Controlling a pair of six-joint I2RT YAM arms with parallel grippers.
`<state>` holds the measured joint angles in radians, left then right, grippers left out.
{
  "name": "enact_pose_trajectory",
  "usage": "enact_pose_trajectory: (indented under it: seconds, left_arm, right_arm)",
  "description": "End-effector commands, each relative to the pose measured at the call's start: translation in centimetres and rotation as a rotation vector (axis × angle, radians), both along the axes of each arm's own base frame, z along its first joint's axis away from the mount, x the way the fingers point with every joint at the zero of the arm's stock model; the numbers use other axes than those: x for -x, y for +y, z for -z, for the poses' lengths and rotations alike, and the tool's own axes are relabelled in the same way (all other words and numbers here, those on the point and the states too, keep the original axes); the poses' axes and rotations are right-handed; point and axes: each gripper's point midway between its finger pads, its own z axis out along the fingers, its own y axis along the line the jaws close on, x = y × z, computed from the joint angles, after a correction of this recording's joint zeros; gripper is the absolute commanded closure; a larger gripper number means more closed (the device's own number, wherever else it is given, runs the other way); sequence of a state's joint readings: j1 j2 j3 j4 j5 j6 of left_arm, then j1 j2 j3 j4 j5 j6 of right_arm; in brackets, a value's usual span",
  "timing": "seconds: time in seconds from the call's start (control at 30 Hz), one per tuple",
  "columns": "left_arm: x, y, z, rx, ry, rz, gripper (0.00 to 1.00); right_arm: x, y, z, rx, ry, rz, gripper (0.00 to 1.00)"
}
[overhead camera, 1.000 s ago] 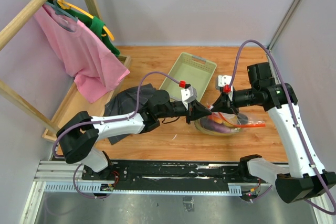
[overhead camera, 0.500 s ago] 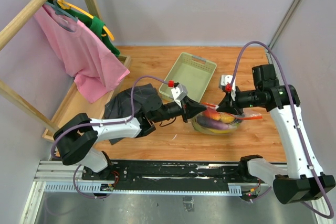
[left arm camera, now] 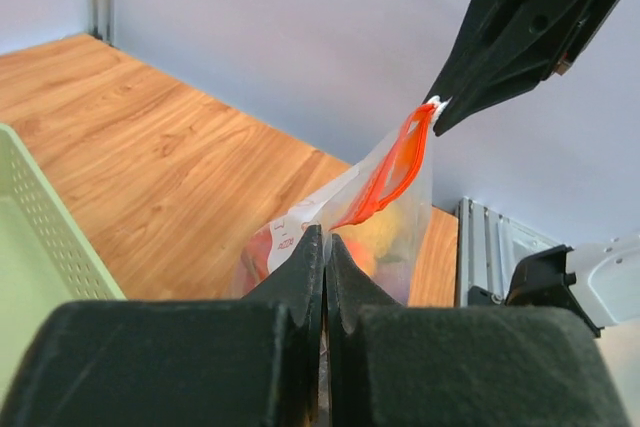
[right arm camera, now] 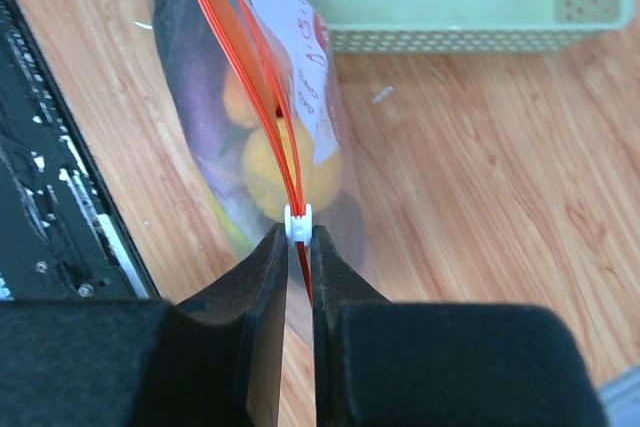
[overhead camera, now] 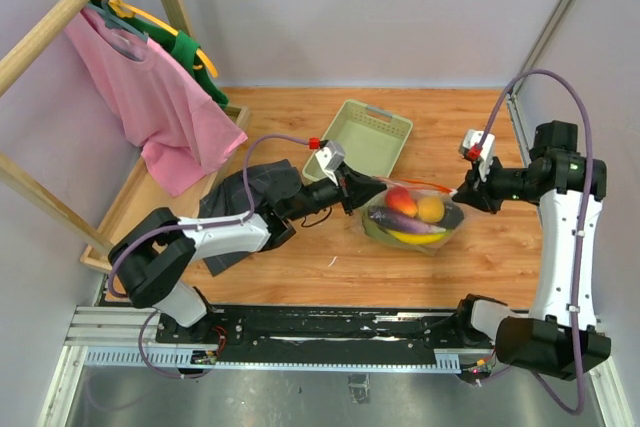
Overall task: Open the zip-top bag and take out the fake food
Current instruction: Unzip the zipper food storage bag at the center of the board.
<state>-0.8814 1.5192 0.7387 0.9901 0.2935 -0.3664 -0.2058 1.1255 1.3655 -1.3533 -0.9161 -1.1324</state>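
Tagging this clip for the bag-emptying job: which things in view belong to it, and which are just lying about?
In the job: zip-top bag, fake food inside it, left claw and right claw, both shut on the bag.
Lying about: green tray, pink shirt, dark cloth, wooden rack.

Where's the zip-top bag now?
The zip-top bag is right of centre in the top view, held between the left gripper and right gripper, just nearer than the green tray.

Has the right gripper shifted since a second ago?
Yes. The right gripper has pulled rightward, away from the green tray, pinching the zip-top bag at its zip strip.
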Motion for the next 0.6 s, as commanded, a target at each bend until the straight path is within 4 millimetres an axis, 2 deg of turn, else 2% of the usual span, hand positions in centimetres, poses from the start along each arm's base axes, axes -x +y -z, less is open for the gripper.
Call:
enact_pose_trajectory:
  seconds: [0.0, 0.3, 0.4, 0.57]
  left_arm:
    - [-1.6, -1.0, -1.5, 0.033, -0.019, 0.009, 1.00]
    - [-5.4, -5.2, -0.7, 0.022, 0.004, 0.050, 1.00]
    - [-7.0, -7.1, -1.1, 0.040, 0.007, 0.071, 1.00]
    - [-9.5, -9.9, 0.4, 0.029, 0.032, 0.092, 1.00]
  right_arm:
    - [-0.4, -2.9, -0.8, 0.050, -0.038, 0.062, 0.99]
    - [-2.2, -9.4, -1.3, 0.113, -0.055, 0.240, 0.99]
    - [-2.1, -11.4, -0.9, 0.151, -0.052, 0.281, 0.99]
    - [-2.1, -14.4, 0.6, 0.210, -0.036, 0.343, 0.99]
